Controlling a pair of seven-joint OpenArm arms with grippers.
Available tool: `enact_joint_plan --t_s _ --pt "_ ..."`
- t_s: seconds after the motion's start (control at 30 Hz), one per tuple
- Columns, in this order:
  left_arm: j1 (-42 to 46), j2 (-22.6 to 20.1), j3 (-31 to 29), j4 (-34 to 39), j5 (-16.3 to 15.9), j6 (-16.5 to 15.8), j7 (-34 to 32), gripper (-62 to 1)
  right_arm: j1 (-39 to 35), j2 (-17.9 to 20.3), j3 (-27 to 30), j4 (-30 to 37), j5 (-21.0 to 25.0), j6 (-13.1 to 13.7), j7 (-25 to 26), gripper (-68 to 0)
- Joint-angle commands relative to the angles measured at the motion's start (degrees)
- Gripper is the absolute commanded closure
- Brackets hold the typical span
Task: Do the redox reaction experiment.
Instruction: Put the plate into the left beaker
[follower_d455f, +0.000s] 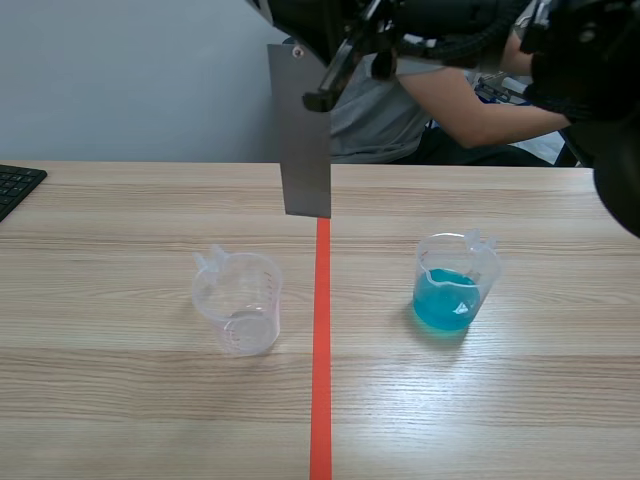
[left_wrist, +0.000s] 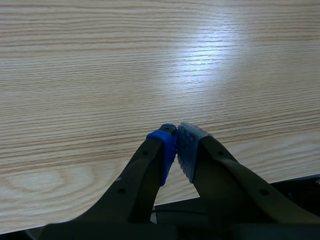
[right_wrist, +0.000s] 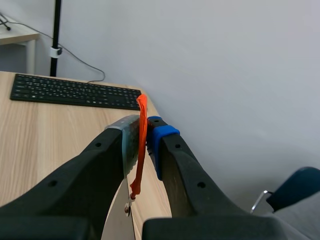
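Your right tool (follower_d455f: 322, 97) was clenched on the grey metal sheet (follower_d455f: 305, 150) near its top edge. In the wrist view an orange-red strip (right_wrist: 140, 150) showed pinched between the pads. The sheet hung upright, high above the tabletop (follower_d455f: 120, 220) and well to the left of the beaker of blue liquid (follower_d455f: 455, 285), about over the tape line.

The step in hand looked like lowering that sheet toward the empty beaker. You needed to carry it leftward until its lower edge stood over that beaker's mouth, turn it so its narrow side fitted the rim, then lower it slowly. A swinging sheet could have tipped so light a beaker.

Of the 2 beakers, the empty beaker (follower_d455f: 240, 300) stood further left. Your left tool (left_wrist: 176, 145) was clenched on nothing, low over bare wood.
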Motion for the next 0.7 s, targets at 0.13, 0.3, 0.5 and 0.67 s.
enact_joint_plan --t_s 0.13,0.3,0.5,0.67 --pt "-0.02 0.13 -0.44 0.24 -0.20 -0.13 -0.22 -4.4 1.49 -4.52 -2.84 0.85 -2.82 0.33 0.13 -1.5" --pt "-0.02 0.13 -0.44 0.24 -0.22 -0.13 -0.22 -4.4 1.46 -8.04 -5.90 0.83 -5.77 0.33 -1.46 -1.5" --pt "-0.02 0.13 -0.44 0.24 -0.22 -0.13 -0.20 -4.4 1.46 -10.36 -7.50 0.72 -7.65 0.00 -2.05 -1.5" --pt "-0.02 0.13 -0.44 0.24 -0.22 -0.13 -0.17 -4.4 1.46 -11.17 -7.65 0.61 -8.26 -0.39 -2.08 -1.5"
